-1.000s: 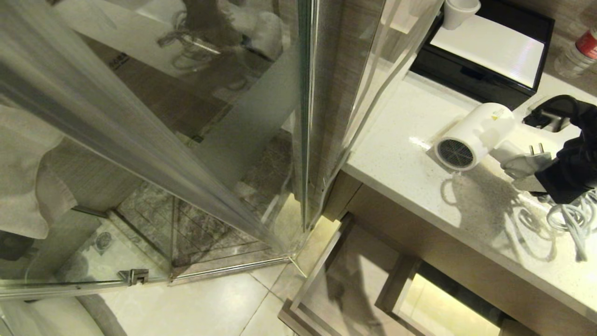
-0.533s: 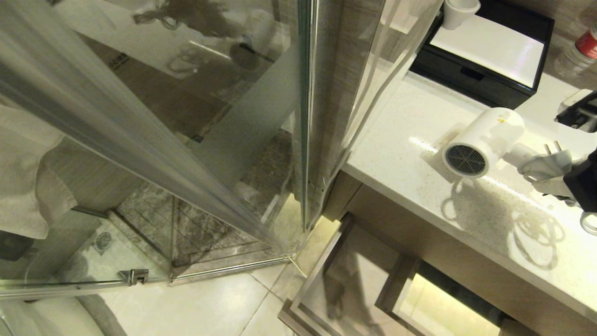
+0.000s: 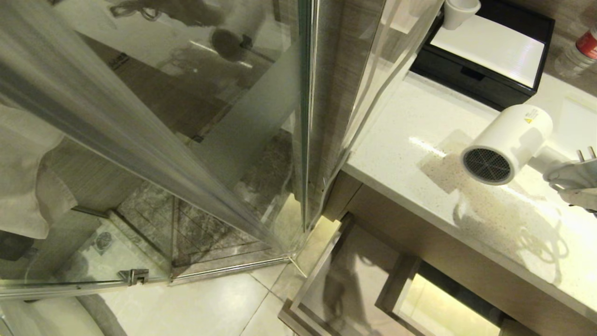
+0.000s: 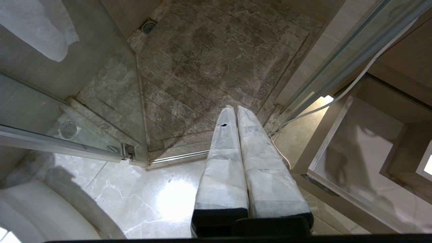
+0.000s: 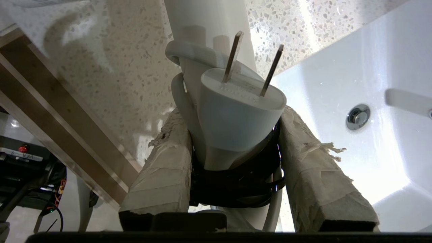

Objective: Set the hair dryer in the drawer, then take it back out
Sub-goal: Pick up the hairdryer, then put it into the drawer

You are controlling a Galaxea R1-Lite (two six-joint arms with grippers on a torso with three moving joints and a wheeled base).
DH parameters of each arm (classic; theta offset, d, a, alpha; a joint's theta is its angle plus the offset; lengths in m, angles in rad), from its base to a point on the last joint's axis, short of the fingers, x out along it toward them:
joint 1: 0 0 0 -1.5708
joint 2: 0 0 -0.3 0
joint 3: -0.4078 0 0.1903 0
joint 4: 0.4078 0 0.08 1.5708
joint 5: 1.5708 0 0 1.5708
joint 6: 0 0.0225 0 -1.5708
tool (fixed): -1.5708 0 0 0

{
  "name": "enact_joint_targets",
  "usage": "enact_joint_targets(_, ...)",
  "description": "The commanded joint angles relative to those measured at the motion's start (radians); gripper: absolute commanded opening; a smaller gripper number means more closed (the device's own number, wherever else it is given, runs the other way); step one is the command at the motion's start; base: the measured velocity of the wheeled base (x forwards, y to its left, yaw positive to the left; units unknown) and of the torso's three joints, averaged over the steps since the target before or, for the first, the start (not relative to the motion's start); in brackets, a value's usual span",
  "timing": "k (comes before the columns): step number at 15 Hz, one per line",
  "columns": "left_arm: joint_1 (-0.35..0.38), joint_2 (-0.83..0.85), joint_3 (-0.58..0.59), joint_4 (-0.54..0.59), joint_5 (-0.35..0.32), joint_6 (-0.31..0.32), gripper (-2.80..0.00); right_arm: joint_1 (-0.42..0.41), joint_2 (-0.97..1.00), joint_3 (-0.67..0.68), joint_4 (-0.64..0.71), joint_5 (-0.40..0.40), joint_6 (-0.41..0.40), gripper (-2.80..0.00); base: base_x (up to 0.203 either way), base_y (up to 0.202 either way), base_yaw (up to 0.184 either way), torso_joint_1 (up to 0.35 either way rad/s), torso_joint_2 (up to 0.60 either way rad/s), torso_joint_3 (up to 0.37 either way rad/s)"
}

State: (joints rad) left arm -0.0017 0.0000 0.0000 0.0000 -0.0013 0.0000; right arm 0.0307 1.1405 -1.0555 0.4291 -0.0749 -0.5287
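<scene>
The white hair dryer [image 3: 506,142] hangs above the speckled counter [image 3: 410,154] at the right edge of the head view, its dark mesh grille facing forward. My right gripper [image 5: 232,116] is shut on its handle end, clamping the white plug [image 5: 236,111] and the black-strapped cord between the taped fingers [image 5: 165,165]. Below the counter the drawer [image 3: 354,275] stands pulled out, its pale inside bare; it also shows in the left wrist view as the drawer [image 4: 364,158]. My left gripper [image 4: 235,109] hangs shut and holds nothing, over the floor by the shower threshold.
A glass shower door [image 3: 186,140] fills the left half of the head view. On the counter's far side stand a black tray [image 3: 471,77], a white cup [image 3: 459,11] and a red-labelled bottle [image 3: 580,51]. A white sink [image 5: 371,84] lies beneath the right gripper.
The hair dryer has moved right and up, away from the counter. The right arm's dark body has slid out past the right edge of the head view, and the coiled cord went with it.
</scene>
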Motion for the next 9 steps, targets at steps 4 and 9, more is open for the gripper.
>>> enact_joint_targets(4, 0.0, 0.0, 0.002, 0.0, 0.0, 0.0, -2.8, 0.005, -0.12, 0.072, -0.012, -0.002, 0.002, -2.8, 0.0, 0.0, 0.0, 0.0, 0.0, 0.0)
enact_joint_targets(9, 0.0, 0.0, 0.002, 0.0, 0.0, 0.0, -2.8, 0.005, -0.268, 0.168, 0.008, 0.0, -0.001, -2.8, 0.0, 0.0, 0.0, -0.174, 0.18, -0.011)
